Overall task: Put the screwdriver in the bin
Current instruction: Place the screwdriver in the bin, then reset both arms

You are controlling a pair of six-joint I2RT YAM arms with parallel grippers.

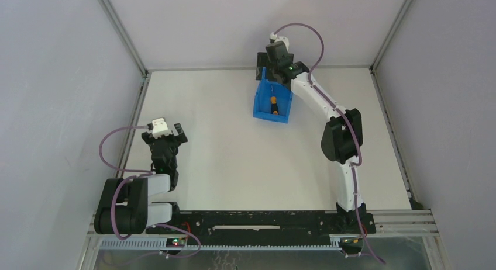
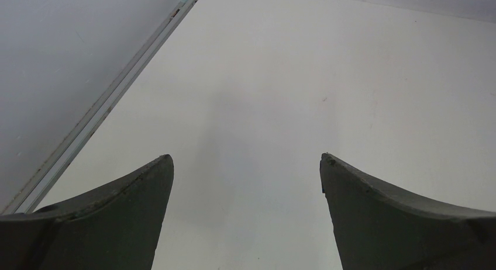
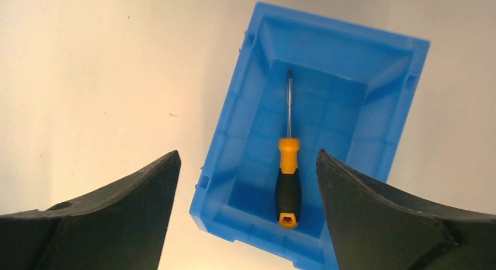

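The screwdriver [image 3: 288,175], with an orange-and-black handle and thin silver shaft, lies flat on the floor of the blue bin [image 3: 245,130]. In the top view the bin [image 1: 260,103] stands at the table's back middle with the screwdriver [image 1: 273,104] inside. My right gripper [image 3: 248,156] is open and empty, held above the bin's far end; in the top view it [image 1: 276,64] sits just behind the bin. My left gripper [image 2: 246,158] is open and empty over bare table at the left, also seen in the top view [image 1: 166,134].
The white tabletop [image 1: 234,159] is ringed by grey walls and an aluminium frame rail [image 2: 111,100] along the left edge. The arm bases and a black rail [image 1: 257,220] run along the near edge.
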